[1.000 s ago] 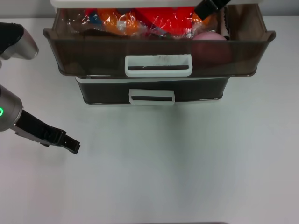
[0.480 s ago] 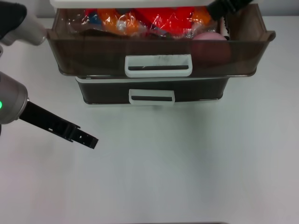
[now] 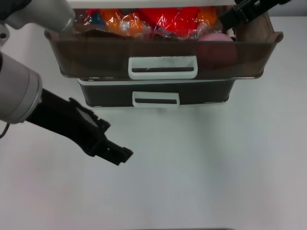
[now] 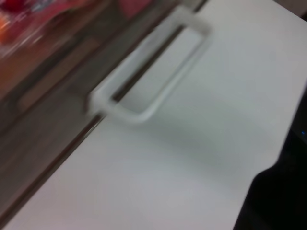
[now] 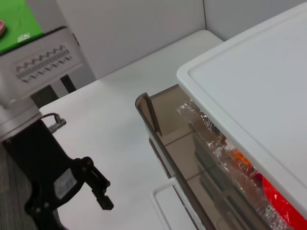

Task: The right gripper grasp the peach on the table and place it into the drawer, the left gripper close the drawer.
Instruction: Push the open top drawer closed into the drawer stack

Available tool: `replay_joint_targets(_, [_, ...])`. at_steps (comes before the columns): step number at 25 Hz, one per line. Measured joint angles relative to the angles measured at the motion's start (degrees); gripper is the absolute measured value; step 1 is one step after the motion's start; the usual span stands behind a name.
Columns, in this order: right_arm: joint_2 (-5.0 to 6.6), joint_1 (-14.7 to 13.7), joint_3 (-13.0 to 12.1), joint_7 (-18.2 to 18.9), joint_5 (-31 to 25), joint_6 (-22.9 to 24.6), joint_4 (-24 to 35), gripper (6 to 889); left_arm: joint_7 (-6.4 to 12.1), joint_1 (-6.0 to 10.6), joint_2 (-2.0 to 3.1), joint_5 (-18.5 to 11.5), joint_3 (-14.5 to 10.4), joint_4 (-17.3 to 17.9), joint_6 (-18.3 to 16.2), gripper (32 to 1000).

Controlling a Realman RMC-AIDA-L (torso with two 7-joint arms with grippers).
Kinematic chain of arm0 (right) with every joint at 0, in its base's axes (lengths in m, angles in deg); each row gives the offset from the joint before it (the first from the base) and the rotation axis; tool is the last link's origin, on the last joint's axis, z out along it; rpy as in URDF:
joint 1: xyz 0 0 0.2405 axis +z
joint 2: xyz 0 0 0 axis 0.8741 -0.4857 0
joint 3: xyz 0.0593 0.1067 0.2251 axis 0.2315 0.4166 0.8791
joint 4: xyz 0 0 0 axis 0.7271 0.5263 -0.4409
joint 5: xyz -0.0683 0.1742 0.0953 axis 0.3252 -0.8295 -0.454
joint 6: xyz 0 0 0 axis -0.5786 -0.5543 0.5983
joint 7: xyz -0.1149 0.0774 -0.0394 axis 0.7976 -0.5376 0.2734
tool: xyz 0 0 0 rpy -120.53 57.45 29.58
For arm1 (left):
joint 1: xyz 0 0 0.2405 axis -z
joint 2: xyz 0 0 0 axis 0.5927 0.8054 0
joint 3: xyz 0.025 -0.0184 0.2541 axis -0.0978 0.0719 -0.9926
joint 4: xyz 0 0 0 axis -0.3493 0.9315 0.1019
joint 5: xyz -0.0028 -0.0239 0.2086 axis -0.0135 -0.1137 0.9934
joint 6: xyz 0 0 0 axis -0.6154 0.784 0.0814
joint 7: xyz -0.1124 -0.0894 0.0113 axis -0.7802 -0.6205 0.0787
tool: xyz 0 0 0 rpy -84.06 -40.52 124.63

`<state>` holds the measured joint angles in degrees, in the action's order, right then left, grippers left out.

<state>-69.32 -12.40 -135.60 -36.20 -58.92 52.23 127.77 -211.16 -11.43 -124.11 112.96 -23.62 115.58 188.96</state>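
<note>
- Peach [image 3: 214, 38] sits inside the drawer [image 3: 96, 55], at its 3 o'clock end, against the front wall, pale pink showing through the smoky plastic.
- Drawer is pulled out, open at top, w/ a wide white handle [image 3: 162, 67] at front centre; head view puts it at 12 o'clock on the counter [image 3: 201, 163].
- Wrapped items [image 3: 144, 21], orange and red, glossy, fill the drawer from centre toward 9 o'clock, just beside the peach.
- Lower drawer [image 3: 105, 93] is directly beneath, dark, shut, w/ a smaller white handle [image 3: 156, 99].
- Left pincer [image 3: 120, 155] hangs over bare counter at approx 7 o'clock from the wide handle, well apart from it, tips aimed toward 4 o'clock; holds nothing; cannot tell if fingers are apart or together.
- Left wrist view: white handle [image 4: 148, 72] and drawer front close by, blurred.
- Right pincer [image 3: 229, 15] is at the drawer's back corner, approx 1 o'clock, above and just behind the peach, not touching it as far as seen; tips partly cut off at frame edge, so grip state cannot be told.
- Right wrist view: white top [image 5: 259, 91] over the drawers, drawer corner [image 5: 148, 112], left pincer [image 5: 103, 199] farther off over the counter.
</note>
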Motion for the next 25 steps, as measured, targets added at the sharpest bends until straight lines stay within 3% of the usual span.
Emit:
replay_joint_targets(1, [0.02,0.0,0.0,-0.1,0.0,0.0,0.0,841,1.04,1.24,0.0,-1.1,-0.4,1.9,1.4,846])
replay_joint_targets(4, [0.04,-0.1,-0.1,-0.3,0.0,0.0,0.0,840,3.24,3.19,-0.01,-2.2,-1.8,3.5,2.1,846])
replay_joint_targets(9, [0.05,-0.2,0.0,-0.4,0.3,0.0,0.7,839,8.39,7.58,-0.02,-2.0,-4.4,3.3,2.6,846])
replay_joint_targets(14, [0.05,-0.3,0.2,-0.5,0.4,0.0,0.7,838,12.89,10.93,0.0,-1.9,-5.2,2.9,2.8,846])
replay_joint_targets(19, [0.05,-0.2,0.2,-1.0,0.5,0.0,0.7,835,16.92,14.7,-0.06,-1.8,-6.5,-1.0,3.0,846])
replay_joint_targets(21, [0.1,-0.1,0.2,-1.1,0.5,0.0,0.7,833,17.31,15.54,-0.08,-1.5,-7.2,-2.2,3.0,846])
replay_joint_targets(22, [0.13,-0.1,0.2,-1.1,0.5,0.0,0.7,833,18.11,17.8,-0.18,-0.7,-8.6,-4.8,2.9,846])
replay_joint_targets(25, [0.14,0.1,0.0,-1.1,0.6,0.0,0.5,833,18.75,19.56,-0.29,-0.5,-9.3,-7.2,2.6,846])
